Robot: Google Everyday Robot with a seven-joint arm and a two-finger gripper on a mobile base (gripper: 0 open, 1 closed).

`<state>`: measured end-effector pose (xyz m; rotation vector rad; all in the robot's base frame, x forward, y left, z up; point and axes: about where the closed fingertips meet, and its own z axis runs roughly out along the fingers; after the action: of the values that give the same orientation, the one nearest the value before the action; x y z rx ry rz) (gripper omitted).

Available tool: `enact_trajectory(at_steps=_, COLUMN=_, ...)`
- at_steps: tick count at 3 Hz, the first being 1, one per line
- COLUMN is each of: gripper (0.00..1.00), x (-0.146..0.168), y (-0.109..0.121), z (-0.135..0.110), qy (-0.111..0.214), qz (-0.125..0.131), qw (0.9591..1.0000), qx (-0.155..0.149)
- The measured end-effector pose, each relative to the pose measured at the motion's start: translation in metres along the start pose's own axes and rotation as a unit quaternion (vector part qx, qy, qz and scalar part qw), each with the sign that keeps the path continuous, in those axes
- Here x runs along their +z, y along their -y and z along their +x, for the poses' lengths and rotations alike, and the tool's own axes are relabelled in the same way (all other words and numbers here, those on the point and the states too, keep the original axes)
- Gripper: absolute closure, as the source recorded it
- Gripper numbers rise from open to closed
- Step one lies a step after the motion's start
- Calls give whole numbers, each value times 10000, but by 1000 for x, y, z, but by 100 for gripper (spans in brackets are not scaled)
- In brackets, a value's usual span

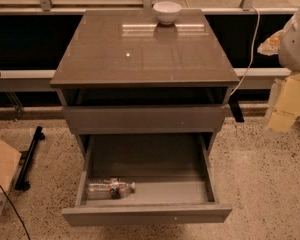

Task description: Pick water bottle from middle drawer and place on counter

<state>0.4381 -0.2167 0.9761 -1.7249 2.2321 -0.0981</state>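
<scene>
The water bottle [110, 188] lies on its side in the middle drawer [155, 193], against the inside of the front panel near the left corner as seen, cap pointing right. The drawer is pulled well out. Above it is a shut upper drawer [145, 118], and above that the glossy tabletop [140, 59], where a white bowl [167, 12] sits at the far edge. The pincer [289, 104] hangs off to the drawer's right and higher, clear of the cabinet; it is spread wide open.
</scene>
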Motion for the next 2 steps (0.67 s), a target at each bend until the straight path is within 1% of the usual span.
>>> enact_trajectory(at_steps=1, gripper=0, x=0, y=0, z=0, qy=0, qz=0, qw=10000, qx=0)
enact_trajectory(at_steps=2, gripper=0, x=18, y=3, z=-11, qy=344, qz=-115, qw=9993, qx=-81)
